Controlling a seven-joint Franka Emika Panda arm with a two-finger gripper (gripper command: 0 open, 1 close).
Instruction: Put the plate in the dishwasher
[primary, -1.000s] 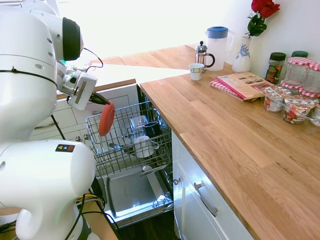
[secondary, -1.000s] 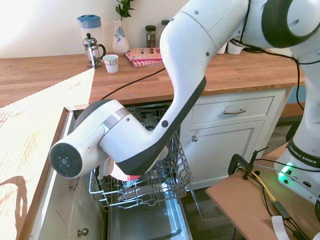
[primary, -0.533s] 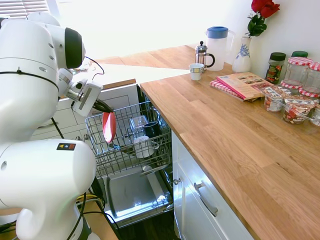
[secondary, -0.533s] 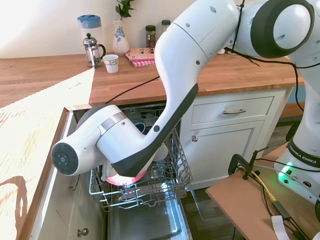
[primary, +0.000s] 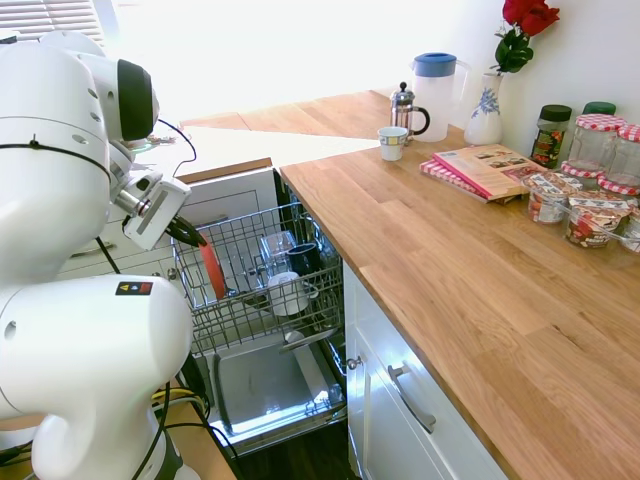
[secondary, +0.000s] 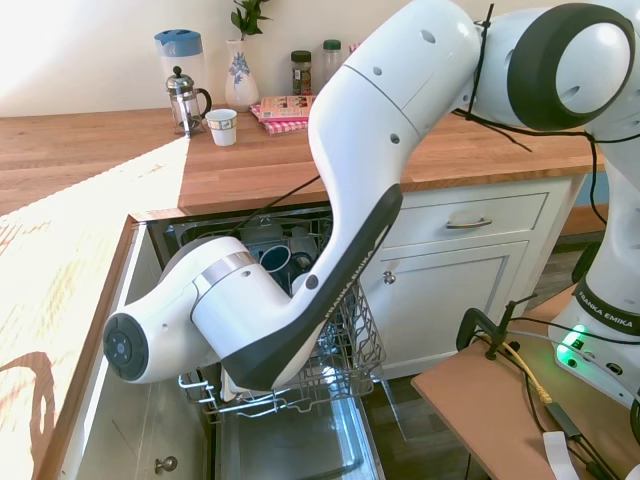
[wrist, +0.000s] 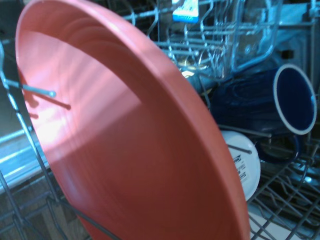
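Plate stands on edge in the dishwasher rack's outer side, mugs just beside. Hand sits at its rim; whether it grips, can't tell; arm hides everything opposite.

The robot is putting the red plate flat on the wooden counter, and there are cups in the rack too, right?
Not the counter. The first exterior view shows the plate standing on edge inside the dishwasher rack, under the gripper. The cups are indeed there.
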